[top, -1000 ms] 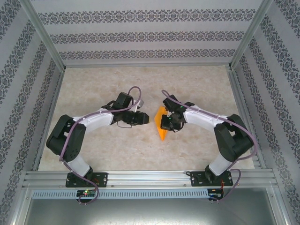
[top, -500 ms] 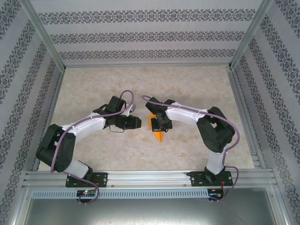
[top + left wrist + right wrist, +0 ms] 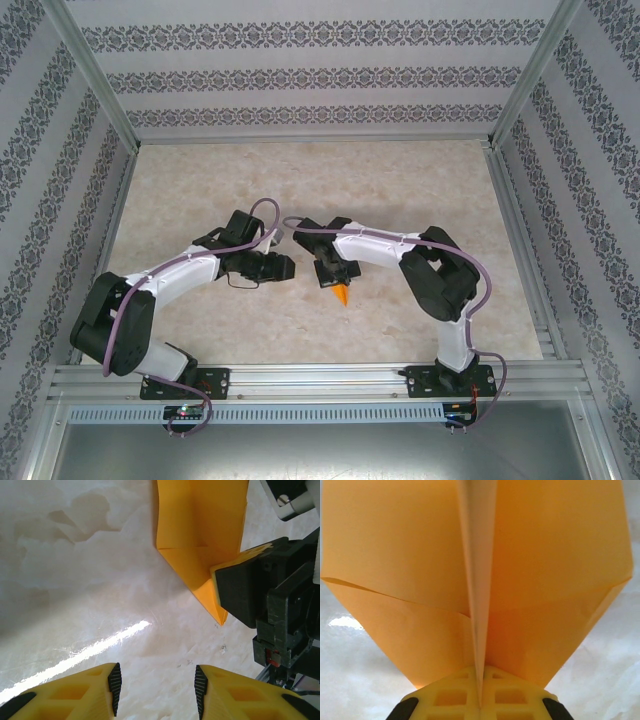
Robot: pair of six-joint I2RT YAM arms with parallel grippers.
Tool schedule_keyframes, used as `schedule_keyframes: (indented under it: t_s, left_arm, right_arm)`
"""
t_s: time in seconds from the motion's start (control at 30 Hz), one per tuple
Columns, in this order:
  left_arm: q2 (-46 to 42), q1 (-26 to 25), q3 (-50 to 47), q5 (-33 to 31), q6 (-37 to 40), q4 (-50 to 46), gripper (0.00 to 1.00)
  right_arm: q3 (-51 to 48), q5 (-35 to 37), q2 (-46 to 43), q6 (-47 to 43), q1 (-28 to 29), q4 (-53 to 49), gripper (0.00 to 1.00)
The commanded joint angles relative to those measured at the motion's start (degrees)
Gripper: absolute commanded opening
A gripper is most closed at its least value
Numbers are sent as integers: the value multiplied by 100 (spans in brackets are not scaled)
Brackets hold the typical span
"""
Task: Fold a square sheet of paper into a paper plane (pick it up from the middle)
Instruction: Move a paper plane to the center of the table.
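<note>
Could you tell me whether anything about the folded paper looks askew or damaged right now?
Slightly: on the paper plane, pinched at its crease by the right gripper, one flap's edge curls loose while the other looks straight.

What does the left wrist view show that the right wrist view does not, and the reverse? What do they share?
Left wrist view: the left gripper, open above the bare table, and the right gripper seen from outside, clamped on the paper plane near its pointed end.
Right wrist view: the centre crease pinched between the right fingers, with a wing spreading to each side.
Both: the orange paper and the marbled table surface.
</note>
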Motion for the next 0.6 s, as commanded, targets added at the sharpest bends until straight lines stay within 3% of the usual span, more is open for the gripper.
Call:
schedule_keyframes:
  t_s: [0.0,0.57]
  left_arm:
    - [-109,79,-98,-47,138,-168,46]
    - [-22,80,-95,-29,121,-107,46]
  right_arm:
    - [193,307,205,-40,123,-251,3]
    - [437,70,437,48,224,-177,9]
